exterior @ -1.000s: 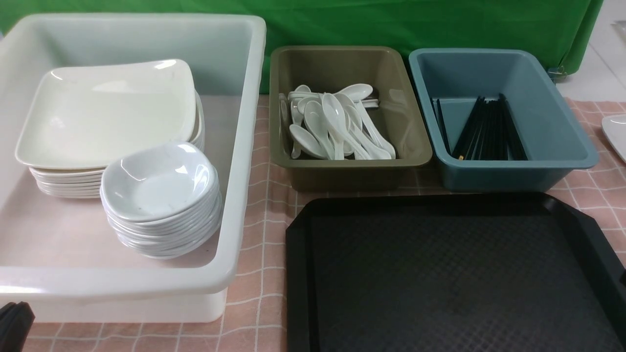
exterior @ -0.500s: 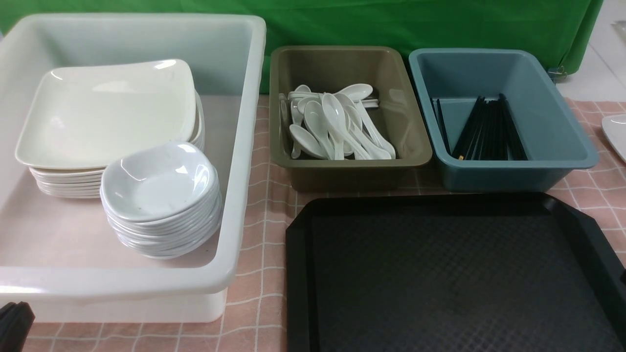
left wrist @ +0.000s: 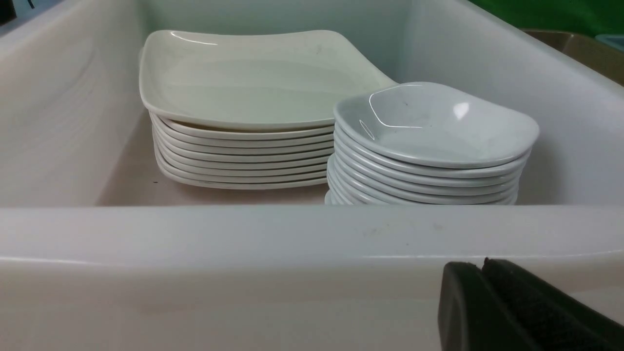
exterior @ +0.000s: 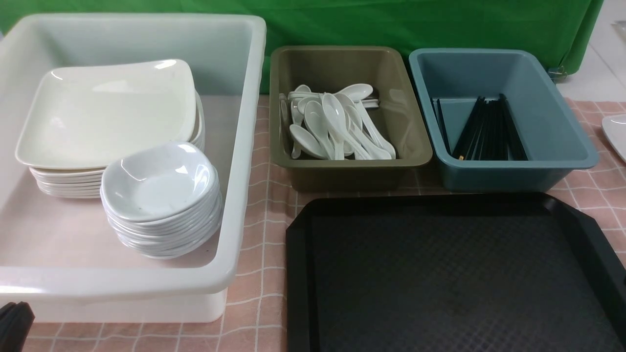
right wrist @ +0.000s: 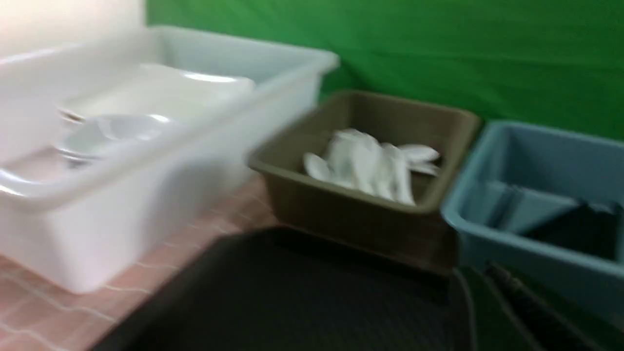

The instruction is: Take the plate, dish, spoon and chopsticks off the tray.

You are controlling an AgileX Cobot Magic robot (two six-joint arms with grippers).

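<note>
Beside white tub near corner | left end effector low, together | right: cannot tell

The right wrist view is blurred all over: the spoons in the olive tub are only a white smear, and the chopsticks in the blue tub are a dark patch without single sticks. Beside the blue tub, the right gripper is a dark blur at the picture's edge, so its jaws cannot be read. The tray is cut off by the front view's lower and right edges. Right of the blue tub, a white object is cut by the edge. The left gripper shows only partly.
</note>
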